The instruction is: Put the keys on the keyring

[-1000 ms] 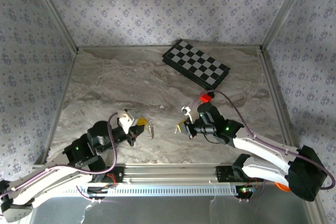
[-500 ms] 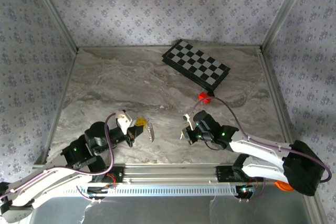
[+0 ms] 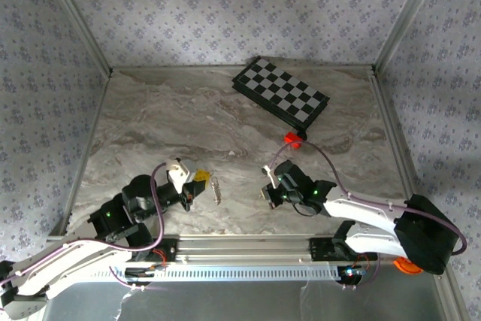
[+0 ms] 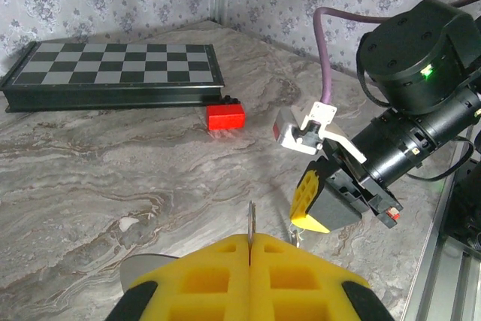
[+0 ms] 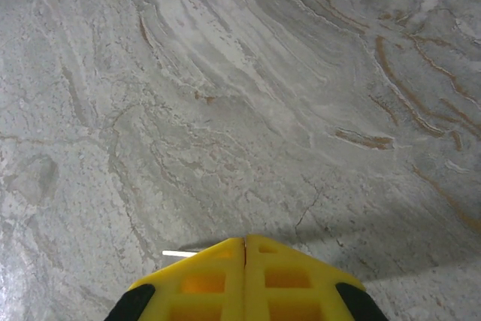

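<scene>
The right gripper has drawn back toward the near edge and closer to the table. The left pads are pressed shut on the keyring, whose long axis runs roughly near to far. The right pads are closed too. A pale sliver beside them may be a key, but it is too small to tell. The keyring lies just left of the right fingers, with a gap between them.

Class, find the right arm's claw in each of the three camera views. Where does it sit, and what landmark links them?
Top external: right claw right of centre, low on the table.
Left wrist: right claw at lower right, yellow tip toward the camera.
Right wrist: right claw at bottom centre, shut.
Shared landmark: the marble table.
</scene>
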